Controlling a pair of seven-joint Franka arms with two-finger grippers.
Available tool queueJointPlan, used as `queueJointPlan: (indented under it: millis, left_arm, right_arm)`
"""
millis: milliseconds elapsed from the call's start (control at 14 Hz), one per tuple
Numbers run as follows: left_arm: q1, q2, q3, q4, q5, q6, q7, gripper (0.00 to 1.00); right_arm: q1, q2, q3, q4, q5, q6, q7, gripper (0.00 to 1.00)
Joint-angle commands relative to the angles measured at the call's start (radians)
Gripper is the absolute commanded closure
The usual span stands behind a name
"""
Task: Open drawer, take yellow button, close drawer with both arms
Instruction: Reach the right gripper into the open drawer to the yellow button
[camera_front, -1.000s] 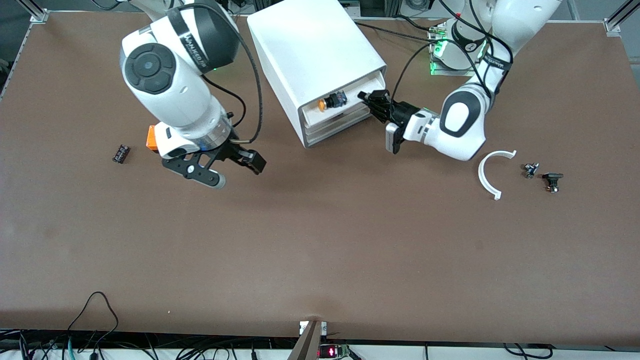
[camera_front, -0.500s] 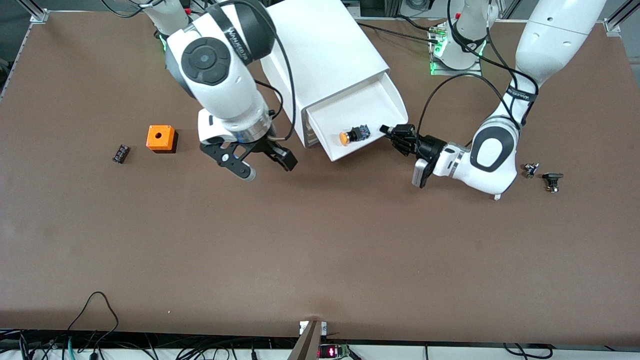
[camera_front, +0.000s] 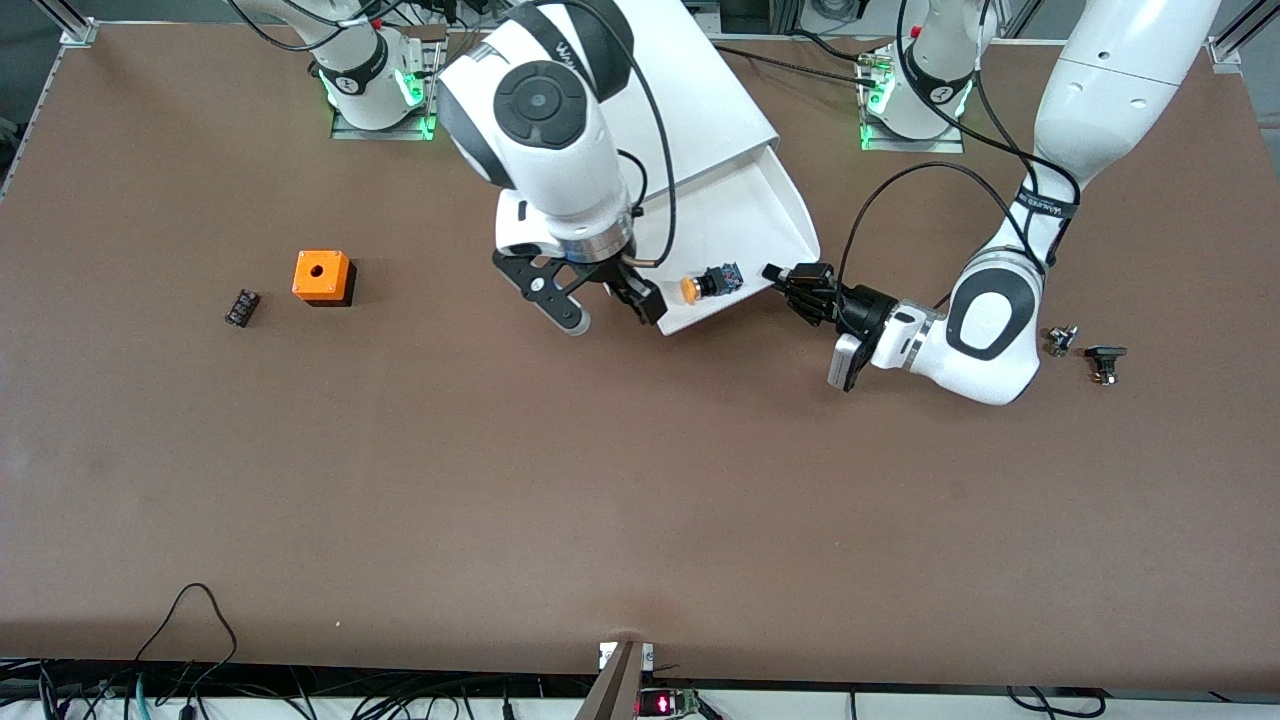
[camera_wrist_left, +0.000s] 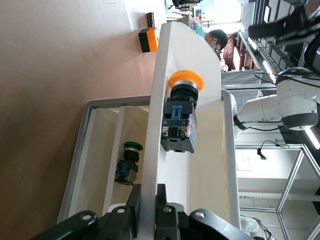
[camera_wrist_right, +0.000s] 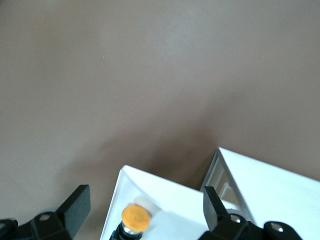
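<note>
The drawer (camera_front: 745, 205) stands pulled far out of the white cabinet (camera_front: 690, 90). The button (camera_front: 708, 284), orange cap on a black-blue body, lies on its side in the drawer near the front wall. My left gripper (camera_front: 788, 279) is shut on the drawer's front wall at its corner; the left wrist view shows the jaws (camera_wrist_left: 147, 192) clamped on that wall (camera_wrist_left: 160, 100), with the button (camera_wrist_left: 180, 120) close by. My right gripper (camera_front: 612, 314) is open over the drawer's other front corner. In the right wrist view the button's cap (camera_wrist_right: 136, 217) sits between its spread fingers (camera_wrist_right: 145, 196).
An orange cube with a hole (camera_front: 321, 277) and a small black component (camera_front: 241, 306) lie toward the right arm's end. Two small parts (camera_front: 1060, 340) (camera_front: 1105, 362) lie toward the left arm's end. A green-capped button (camera_wrist_left: 127, 162) lies in a lower drawer.
My left gripper has pulled the drawer far out, the button riding along. My right arm has swung from beside the orange cube to over the drawer, still open.
</note>
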Motion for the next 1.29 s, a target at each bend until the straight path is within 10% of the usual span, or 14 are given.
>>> queueJointPlan:
  millis: [0, 71, 214, 643, 1214]
  left_arm:
    - [0.006, 0.030, 0.011, 0.057, 0.073, -0.019, -0.057, 1.00]
    - [0.010, 0.029, 0.011, 0.077, 0.100, -0.023, -0.080, 0.95]
    - [0.015, 0.026, 0.011, 0.085, 0.109, -0.049, -0.126, 0.01]
    - [0.027, -0.025, 0.015, 0.094, 0.139, -0.052, -0.224, 0.00]
    - [0.019, -0.075, -0.002, 0.418, 0.526, -0.214, -0.807, 0.00]
  right_arm:
    - [0.050, 0.038, -0.015, 0.047, -0.001, 0.009, 0.110, 0.00]
    - [0.058, 0.038, -0.016, 0.047, -0.001, 0.011, 0.128, 0.00]
    - [0.073, 0.038, -0.014, 0.047, -0.001, 0.012, 0.159, 0.00]
    - [0.125, 0.073, -0.012, 0.095, -0.001, 0.098, 0.325, 0.00]
    - [0.161, 0.165, -0.006, 0.096, 0.001, 0.227, 0.431, 0.00]
